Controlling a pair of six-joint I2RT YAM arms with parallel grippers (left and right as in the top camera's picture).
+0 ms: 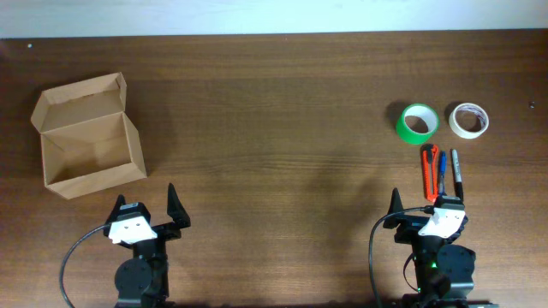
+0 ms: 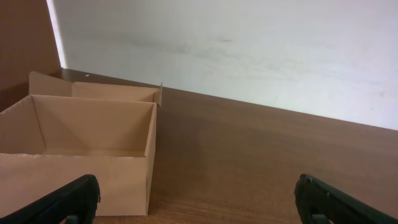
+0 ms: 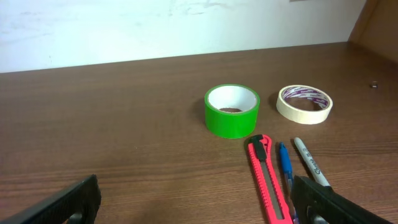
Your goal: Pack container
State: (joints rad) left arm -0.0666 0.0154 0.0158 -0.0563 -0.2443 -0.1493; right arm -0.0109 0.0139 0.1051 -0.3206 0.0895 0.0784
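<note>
Resting at the near edge: left tool (image 1: pixel 147 205) and right tool (image 1: pixel 421 205), both spread, holding nothing. Ahead of the right: red cutter (image 3: pixel 266 180), blue pen (image 3: pixel 285 165) and black marker (image 3: pixel 308 163) side by side, then green tape (image 3: pixel 231 123) and cream tape (image 3: pixel 303 112). Ahead of the left: cardboard box (image 1: pixel 96 178), flap back, empty on the worktop (image 1: pixel 274 128). Probably items are grouped for the right arm and the box left open for loading.

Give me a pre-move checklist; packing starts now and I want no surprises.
1. The tan cardboard box open, empty: ok.
2. The left gripper open, empty: ok.
3. The right gripper open, empty: ok.
4. The green tape roll clear of the cream tape roll: ok.
5. The red utility knife, blue pen, white marker spaced apart: not ok, crowded.
6. Knife blade retracted: cannot tell.
</note>
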